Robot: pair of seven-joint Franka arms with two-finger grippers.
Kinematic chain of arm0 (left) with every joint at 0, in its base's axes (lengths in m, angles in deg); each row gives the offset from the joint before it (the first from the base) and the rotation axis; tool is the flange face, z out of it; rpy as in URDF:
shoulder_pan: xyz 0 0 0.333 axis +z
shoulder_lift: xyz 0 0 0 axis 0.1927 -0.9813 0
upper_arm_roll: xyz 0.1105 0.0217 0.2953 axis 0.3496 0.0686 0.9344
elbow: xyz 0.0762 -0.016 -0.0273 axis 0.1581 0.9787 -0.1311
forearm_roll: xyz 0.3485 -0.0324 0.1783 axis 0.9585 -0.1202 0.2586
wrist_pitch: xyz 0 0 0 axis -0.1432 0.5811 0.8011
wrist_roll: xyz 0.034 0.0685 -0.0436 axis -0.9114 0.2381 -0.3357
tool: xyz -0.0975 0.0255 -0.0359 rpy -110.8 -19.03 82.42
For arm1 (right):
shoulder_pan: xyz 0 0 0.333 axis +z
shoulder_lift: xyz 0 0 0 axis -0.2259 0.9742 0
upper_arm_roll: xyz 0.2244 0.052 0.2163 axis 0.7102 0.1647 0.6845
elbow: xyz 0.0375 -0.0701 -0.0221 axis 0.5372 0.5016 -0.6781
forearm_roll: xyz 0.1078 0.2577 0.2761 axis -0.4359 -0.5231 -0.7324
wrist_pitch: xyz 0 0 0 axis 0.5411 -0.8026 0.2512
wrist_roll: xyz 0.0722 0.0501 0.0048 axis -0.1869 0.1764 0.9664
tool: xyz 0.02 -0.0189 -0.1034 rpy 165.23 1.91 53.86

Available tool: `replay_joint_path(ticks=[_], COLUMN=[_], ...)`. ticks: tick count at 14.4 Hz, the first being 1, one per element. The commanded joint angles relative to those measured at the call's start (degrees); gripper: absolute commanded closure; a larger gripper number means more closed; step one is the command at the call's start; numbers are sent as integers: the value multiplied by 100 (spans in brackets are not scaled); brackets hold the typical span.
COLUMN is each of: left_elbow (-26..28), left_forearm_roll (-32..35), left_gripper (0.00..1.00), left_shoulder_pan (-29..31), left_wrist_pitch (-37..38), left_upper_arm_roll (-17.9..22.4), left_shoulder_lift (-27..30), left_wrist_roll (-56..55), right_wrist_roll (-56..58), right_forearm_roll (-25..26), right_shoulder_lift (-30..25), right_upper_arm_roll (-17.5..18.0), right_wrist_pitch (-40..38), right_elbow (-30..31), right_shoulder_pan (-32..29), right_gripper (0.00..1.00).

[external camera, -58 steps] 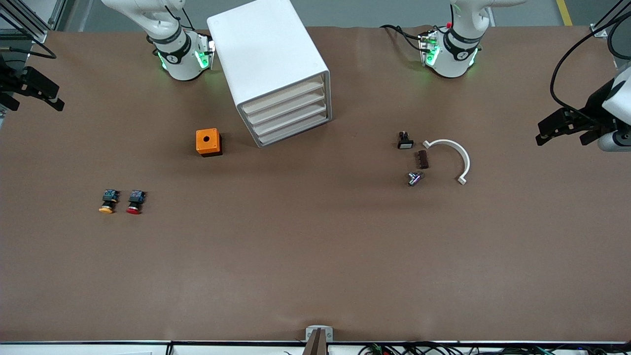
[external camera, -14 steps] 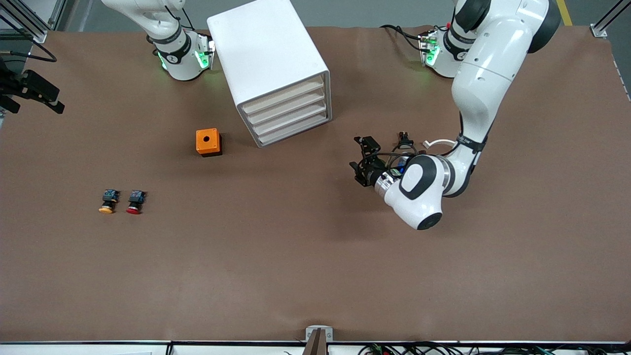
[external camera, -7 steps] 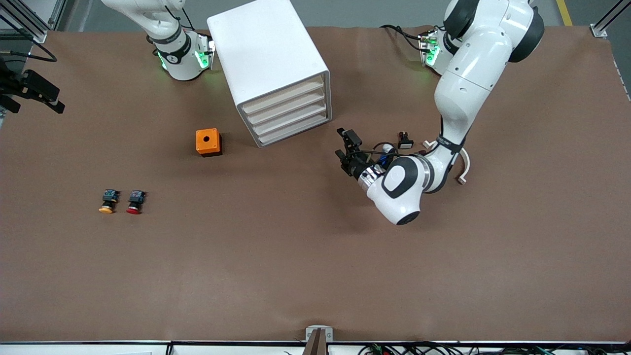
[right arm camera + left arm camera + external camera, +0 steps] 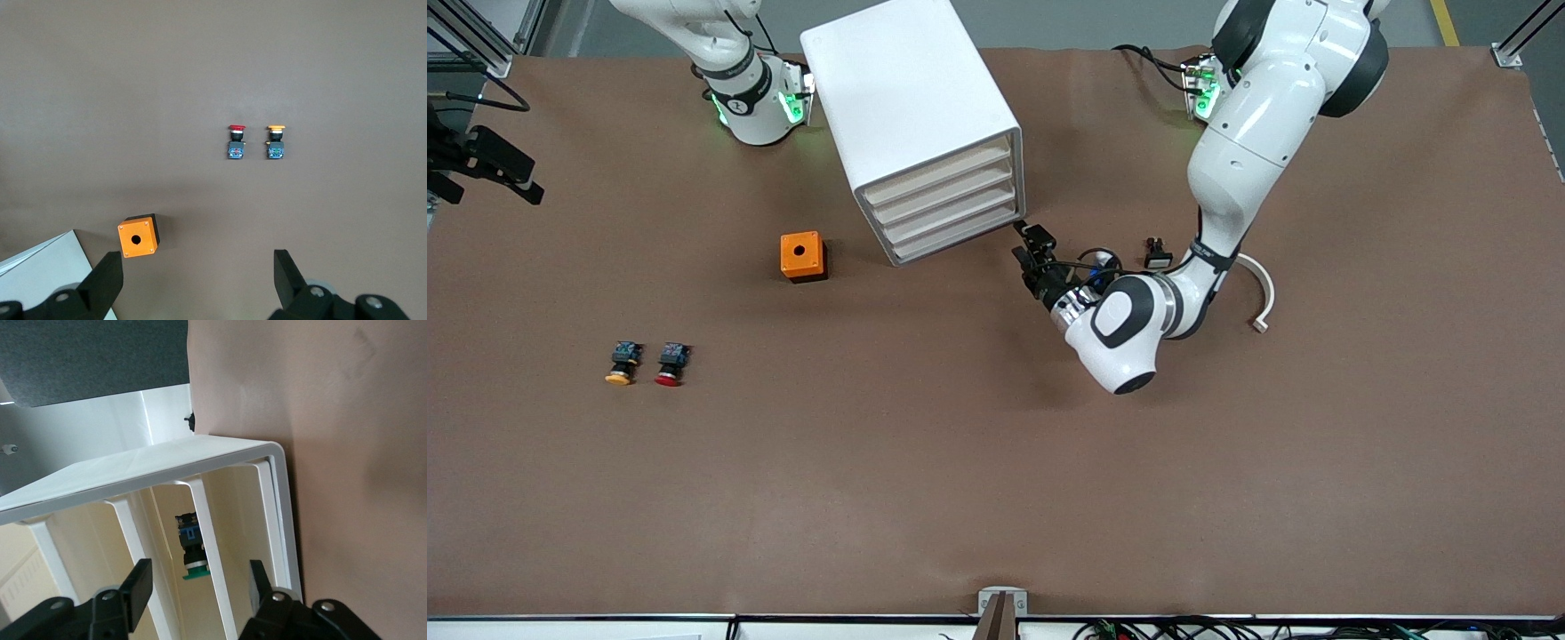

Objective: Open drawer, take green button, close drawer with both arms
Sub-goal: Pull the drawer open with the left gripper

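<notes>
The white cabinet (image 4: 911,107) stands near the right arm's base, its four drawers (image 4: 947,206) all pushed in. My left gripper (image 4: 1029,246) sits just in front of the lowest drawers, at the corner toward the left arm's end. In the left wrist view this gripper (image 4: 199,577) is open and straddles a white front bar without touching it. The green-capped button (image 4: 193,553) shows inside a drawer, past the fingers. My right gripper (image 4: 516,178) waits high up past the right arm's end of the table. The right wrist view shows it (image 4: 197,263) wide open and holding nothing.
An orange box (image 4: 802,256) with a hole sits beside the cabinet, nearer the camera. A yellow-capped button (image 4: 620,363) and a red-capped one (image 4: 670,364) lie toward the right arm's end. A small black part (image 4: 1157,253) and a white curved piece (image 4: 1258,284) lie under the left arm.
The left arm has swung from its end of the table toward the cabinet, bringing its gripper up to the drawer fronts. The right arm has not moved.
</notes>
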Motion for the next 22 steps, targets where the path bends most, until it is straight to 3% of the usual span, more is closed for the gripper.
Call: replay_joint_path(ticks=[1,11,12,18,22], left_elbow=[-107,86,95,95,60], left_forearm_roll=[-126,-126,-126,-126,-292], left_gripper=[35,35,38,79,83], left_shoulder_pan=[-169,-845,-863,-863,-793], left_wrist_pitch=[100,320,355,355,355], left_upper_arm_roll=[13,4,4,4,56], left_shoulder_lift=[-164,-366,-366,-366,-366], left_wrist_roll=[-158,-167,-176,-176,-158], right_wrist_roll=[42,-29,-29,-38,23], right_forearm_roll=[-7,36,36,36,45], right_shoulder_lift=[-117,-108,-108,-55,-38], right_upper_arm_roll=[-4,14,14,14,14], right_wrist_pitch=[-17,-52,-52,-105,-79], right_elbow=[90,73,64,-15,-50], right_shoulder_pan=[-3,6,6,6,-3], right_gripper=[0,0,0,0,0])
